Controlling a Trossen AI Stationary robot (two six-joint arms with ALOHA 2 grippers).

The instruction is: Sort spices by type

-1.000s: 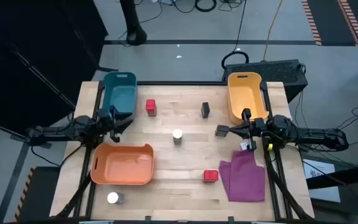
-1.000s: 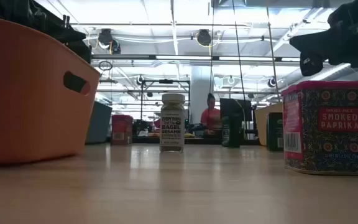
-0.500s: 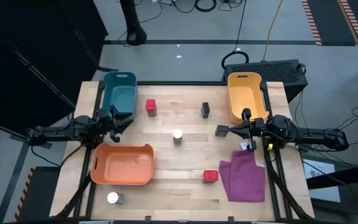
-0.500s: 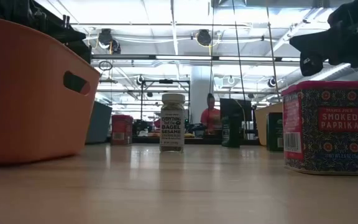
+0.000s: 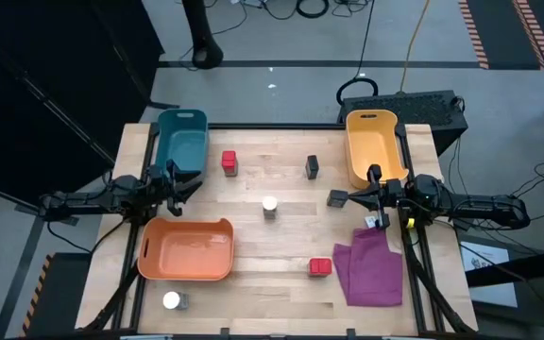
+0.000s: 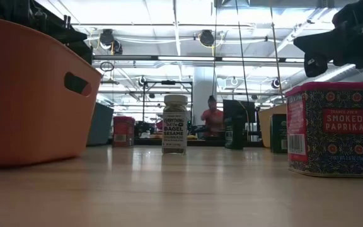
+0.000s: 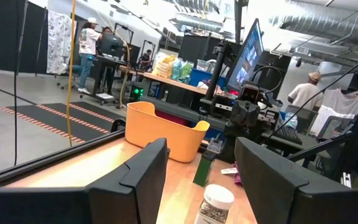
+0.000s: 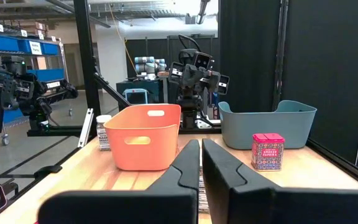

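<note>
1. The spices all stand loose on the table (image 5: 253,274), none inside a bin. One red tin (image 5: 229,162) sits at the far side just right of the teal bin (image 5: 183,138); the other red tin (image 5: 320,267) sits nearer, just left of the purple cloth (image 5: 372,269).
2. One dark grey box (image 5: 313,167) stands at the far side, left of the yellow bin (image 5: 374,142); the second dark grey box (image 5: 337,198) lies to the right of centre, just off the right gripper's tip.
3. One clear jar (image 5: 269,206) with a white lid stands at mid-table; the other clear jar (image 5: 172,301) is at the near left corner, just in front of the orange bin (image 5: 187,249).
4. All three bins look empty from above — so by my reading the sorting has not begun, and all six containers remain to be moved.
5. The left gripper (image 7: 201,171) hangs at the table's left edge between the teal and orange bins, its fingers apart with nothing between them.
6. The right gripper (image 8: 201,163) hangs at the right edge, near the yellow bin and above the cloth — fingers pressed together, holding nothing.
</note>
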